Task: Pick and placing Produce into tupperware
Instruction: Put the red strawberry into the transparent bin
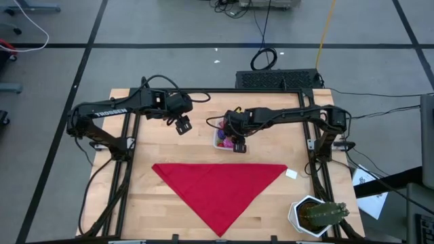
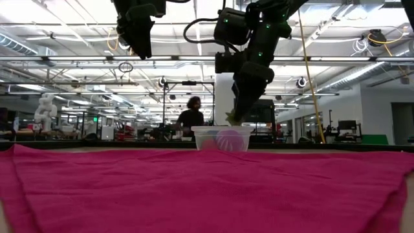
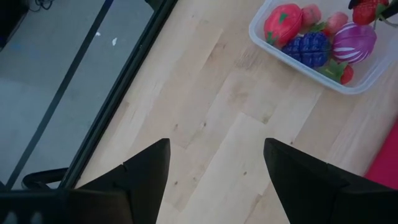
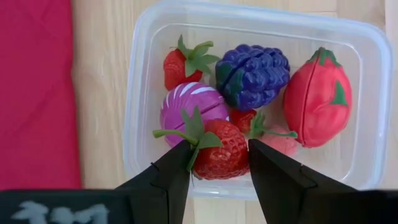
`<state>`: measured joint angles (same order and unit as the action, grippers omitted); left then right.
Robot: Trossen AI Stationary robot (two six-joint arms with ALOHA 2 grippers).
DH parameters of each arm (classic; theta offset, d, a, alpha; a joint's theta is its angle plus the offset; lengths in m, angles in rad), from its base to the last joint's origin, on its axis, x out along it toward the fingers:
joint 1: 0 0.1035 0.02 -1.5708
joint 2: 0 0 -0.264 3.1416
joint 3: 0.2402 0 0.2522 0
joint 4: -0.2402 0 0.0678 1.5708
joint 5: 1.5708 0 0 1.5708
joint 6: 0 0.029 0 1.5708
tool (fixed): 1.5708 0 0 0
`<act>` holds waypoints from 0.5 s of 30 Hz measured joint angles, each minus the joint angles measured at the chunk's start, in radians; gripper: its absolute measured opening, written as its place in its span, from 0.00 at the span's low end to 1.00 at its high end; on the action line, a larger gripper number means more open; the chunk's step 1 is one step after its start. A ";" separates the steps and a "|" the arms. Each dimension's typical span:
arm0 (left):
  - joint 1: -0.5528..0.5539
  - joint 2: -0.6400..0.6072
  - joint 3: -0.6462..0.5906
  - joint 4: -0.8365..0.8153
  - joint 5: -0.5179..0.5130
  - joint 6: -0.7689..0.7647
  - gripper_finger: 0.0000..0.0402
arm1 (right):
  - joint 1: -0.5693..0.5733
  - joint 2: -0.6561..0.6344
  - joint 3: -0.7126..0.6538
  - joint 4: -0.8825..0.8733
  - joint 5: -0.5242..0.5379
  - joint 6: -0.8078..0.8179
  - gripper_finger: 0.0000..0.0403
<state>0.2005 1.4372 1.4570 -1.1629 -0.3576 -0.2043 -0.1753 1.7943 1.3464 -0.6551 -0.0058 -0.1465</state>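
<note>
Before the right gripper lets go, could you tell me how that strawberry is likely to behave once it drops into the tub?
The strawberry, pinched in the right gripper above the tupperware, looks rounded and glossy, so it may roll or slip. The tub is already crowded, so it would probably settle on top of the other produce. Its leafy top looks thin and may bend.

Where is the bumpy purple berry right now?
The bumpy purple toy berry lies inside the clear plastic tub, between a small red strawberry and a big red fruit, under the right gripper.
</note>
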 joint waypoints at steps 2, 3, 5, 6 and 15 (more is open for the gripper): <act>0.000 0.000 0.000 0.000 0.000 0.000 0.66 | 0.000 0.000 0.000 0.000 0.000 -0.003 0.37; 0.000 0.000 0.000 0.000 0.000 0.000 0.66 | 0.000 0.000 0.000 0.000 0.000 -0.002 0.37; 0.000 0.000 0.000 0.000 0.000 0.000 0.66 | 0.000 0.000 0.000 0.000 0.000 0.001 0.37; 0.000 0.000 0.000 0.000 0.000 0.000 0.66 | 0.000 0.000 0.000 0.000 0.000 0.001 0.37; 0.000 0.000 0.000 0.000 0.000 0.000 0.66 | 0.000 0.000 0.000 0.000 0.000 0.003 0.37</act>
<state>0.2006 1.4372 1.4570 -1.1625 -0.3576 -0.2047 -0.1753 1.7943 1.3460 -0.6554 -0.0053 -0.1432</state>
